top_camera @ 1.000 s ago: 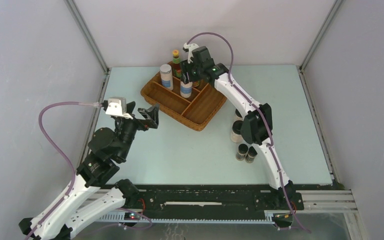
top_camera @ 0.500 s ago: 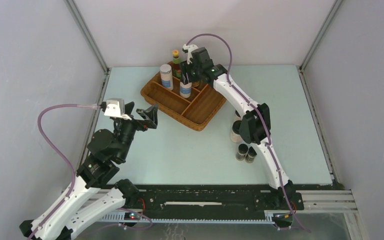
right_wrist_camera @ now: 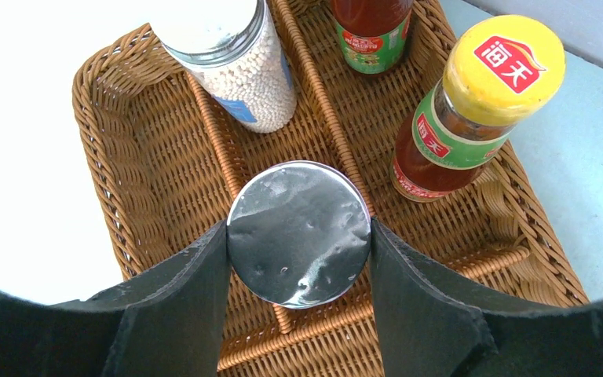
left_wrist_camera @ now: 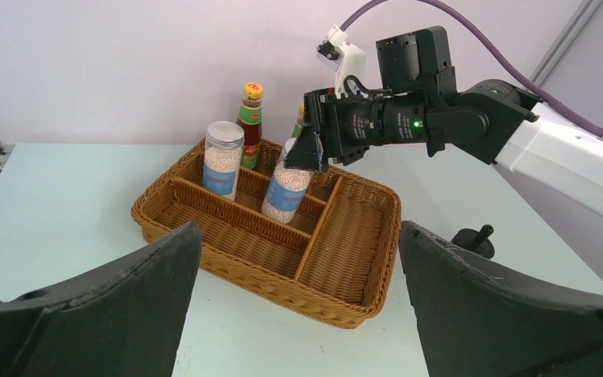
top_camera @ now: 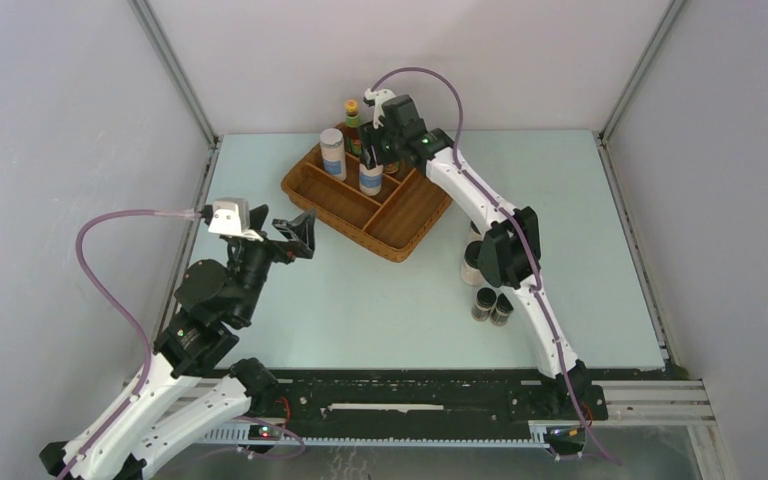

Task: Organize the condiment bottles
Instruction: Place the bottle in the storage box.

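Wicker tray (top_camera: 412,218), brown and divided, sits at the far middle of the bench (top_camera: 360,300). The right tool (top_camera: 373,152) reaches over it, clenched on a silver-lidded jar (right_wrist_camera: 299,233). In the right wrist view both fingers (right_wrist_camera: 177,302) press the lid's rim from opposite sides. In the left wrist view this jar is tilted, with its lid leaning toward the right arm and its base down inside a long strip compartment near the tray's middle. Whether the base touches the wicker floor cannot be told; it is possibly just clear of it. Contents are small pale beads, and the label is blue.

Second jar (left_wrist_camera: 223,157), same type, stands upright in the same strip compartment, with no divider between it and the held one. Yellow-capped sauce bottle (right_wrist_camera: 471,102) stands upright at the tray's far end, just beside the right tool. The other sauce bottle (right_wrist_camera: 370,23) stands at the same end, near the second jar.

On bare bench right of the tray, close against the right arm's elbow, is a beige shaker (top_camera: 473,265) with a black cap. Two dark vials (top_camera: 482,303) stand side by side just nearer than it.

Left tool (top_camera: 298,232) is released, jaws spread wide with nothing between them. It hangs above the bench near the tray's left corner, facing the tray.
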